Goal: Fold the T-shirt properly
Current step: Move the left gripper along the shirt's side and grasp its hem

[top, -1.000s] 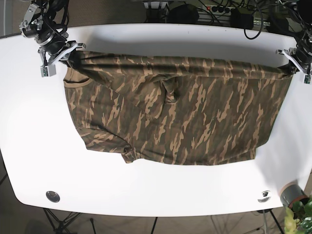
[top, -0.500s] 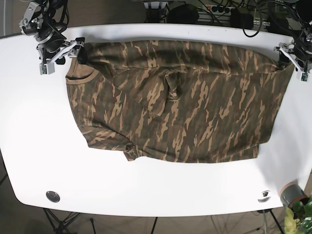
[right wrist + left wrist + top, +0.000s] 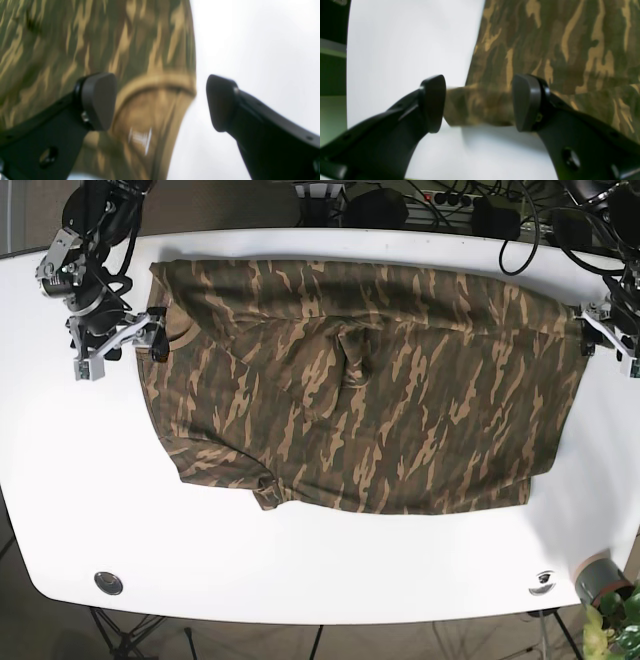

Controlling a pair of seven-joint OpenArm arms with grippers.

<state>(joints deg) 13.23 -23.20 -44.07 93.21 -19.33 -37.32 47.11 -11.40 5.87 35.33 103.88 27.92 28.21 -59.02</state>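
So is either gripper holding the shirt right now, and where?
Neither. Left gripper and right gripper are both open, straddling the T-shirt edges.

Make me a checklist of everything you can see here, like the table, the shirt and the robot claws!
Surface: white table, rounded corners, two small round fittings near the front edge.
Job's things: camouflage T-shirt lying with its far side folded over, collar toward the right claw, a small bunched wrinkle near the middle.
Clutter: nothing seen on the table.
Grippers: left claw open, shirt edge lying between its fingers; right claw open over the collar.
Cables: black cables and a power strip behind the far edge.
Surroundings: potted plant by the front corner, tripod legs underneath.
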